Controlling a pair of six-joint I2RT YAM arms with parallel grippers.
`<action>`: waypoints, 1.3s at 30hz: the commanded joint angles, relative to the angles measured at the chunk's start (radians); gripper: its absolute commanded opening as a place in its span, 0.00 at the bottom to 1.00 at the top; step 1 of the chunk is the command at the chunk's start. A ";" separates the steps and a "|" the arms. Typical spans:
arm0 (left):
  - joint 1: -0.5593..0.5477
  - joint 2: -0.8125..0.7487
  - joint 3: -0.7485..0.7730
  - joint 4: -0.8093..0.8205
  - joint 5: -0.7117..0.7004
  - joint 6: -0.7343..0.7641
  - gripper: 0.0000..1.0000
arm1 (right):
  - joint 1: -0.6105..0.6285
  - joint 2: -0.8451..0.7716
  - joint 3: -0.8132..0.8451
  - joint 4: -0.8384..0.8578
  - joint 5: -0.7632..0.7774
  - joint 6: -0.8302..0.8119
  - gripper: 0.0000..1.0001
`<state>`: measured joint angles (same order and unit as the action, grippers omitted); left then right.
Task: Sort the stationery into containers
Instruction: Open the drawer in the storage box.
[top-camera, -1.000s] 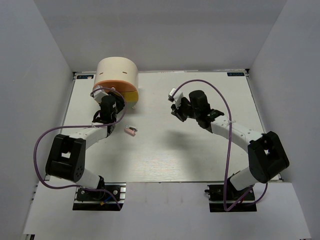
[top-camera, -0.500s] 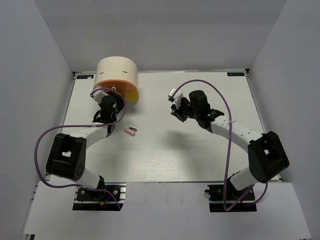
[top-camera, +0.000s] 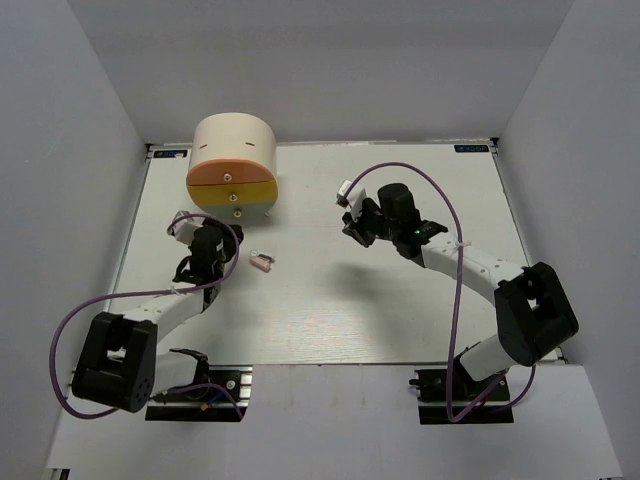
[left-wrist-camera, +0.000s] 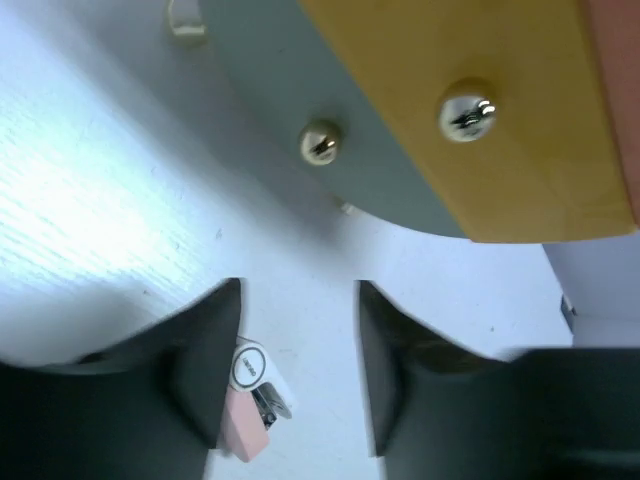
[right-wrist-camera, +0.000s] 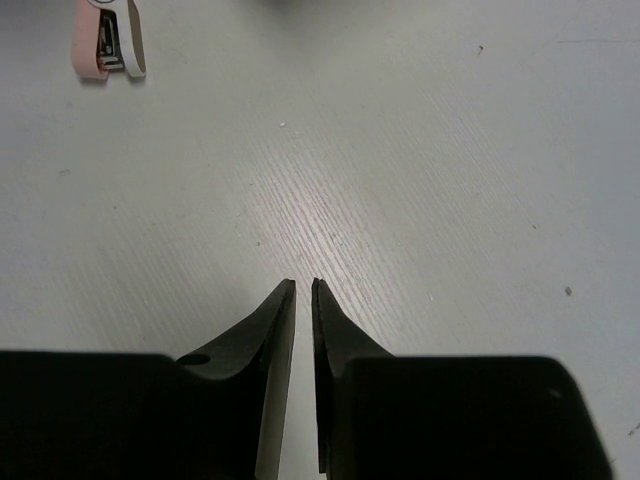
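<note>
The cream cylindrical unit (top-camera: 235, 140) stands at the far left, with an orange drawer (top-camera: 228, 176) above a yellow drawer (top-camera: 238, 196), both flush and each with a small knob. In the left wrist view the yellow drawer (left-wrist-camera: 500, 150) and its knob (left-wrist-camera: 466, 113) are close ahead. My left gripper (top-camera: 212, 240) (left-wrist-camera: 300, 290) is open and empty, a little in front of the unit. The tiny pink-and-white piece (top-camera: 261, 262) (left-wrist-camera: 250, 400) lies on the table beside its left finger. My right gripper (top-camera: 352, 222) (right-wrist-camera: 303, 285) is shut and empty above mid-table; the piece (right-wrist-camera: 108, 40) lies far from it. No highlighters or sticks show.
The white table (top-camera: 400, 300) is boxed in by grey walls at the back and both sides. A purple cable (top-camera: 440, 195) loops over the right arm, and another loops by the left arm (top-camera: 75, 320).
My left gripper has drawn back from the drawer unit toward the near edge, and the drawer fronts with their knobs now show. The right arm has barely moved.
</note>
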<state>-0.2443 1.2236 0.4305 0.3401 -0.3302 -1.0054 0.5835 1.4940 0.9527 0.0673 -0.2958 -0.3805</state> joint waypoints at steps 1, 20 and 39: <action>0.013 0.029 0.004 -0.029 0.032 -0.119 0.64 | -0.004 0.000 0.009 0.011 -0.022 0.006 0.18; 0.106 0.324 0.062 0.330 0.094 -0.352 0.49 | -0.017 -0.023 -0.032 0.017 0.004 -0.009 0.20; 0.155 0.493 0.093 0.580 0.209 -0.352 0.50 | -0.031 -0.003 -0.026 0.017 0.000 -0.009 0.21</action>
<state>-0.0971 1.7145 0.5018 0.8608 -0.1333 -1.3552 0.5556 1.4937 0.9218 0.0608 -0.2909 -0.3828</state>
